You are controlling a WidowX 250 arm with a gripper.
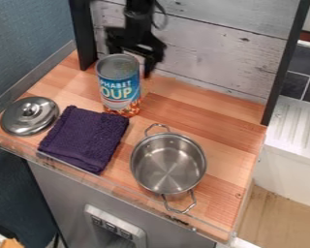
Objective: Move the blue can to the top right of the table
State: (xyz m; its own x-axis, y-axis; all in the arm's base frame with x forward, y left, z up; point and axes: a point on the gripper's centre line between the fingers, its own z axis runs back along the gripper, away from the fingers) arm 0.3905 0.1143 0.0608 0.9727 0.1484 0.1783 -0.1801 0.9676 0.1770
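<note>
Farthest to the left of the gripper, and nearer the camera, a metal lid (29,116) is set flat. Beside it, a folded purple cloth (85,139) is laid; by its upper right corner the can's base could be snagged if the can were dragged rather than lifted. The blue can (118,86) is stood upright just in front of the gripper (142,50), slightly to its left. The gripper is opened wide, and the can is not held. If the can is only brushed, or is caught off-centre near its top, it could be tipped, being tall and narrow. To the right of the gripper and nearer the camera, the steel pot (168,163) is placed; its back handle could be struck if the can were swung low. Farther right, along the back wall (212,60), the can could be knocked by a carry made too close, or by the black post (287,63).
</note>
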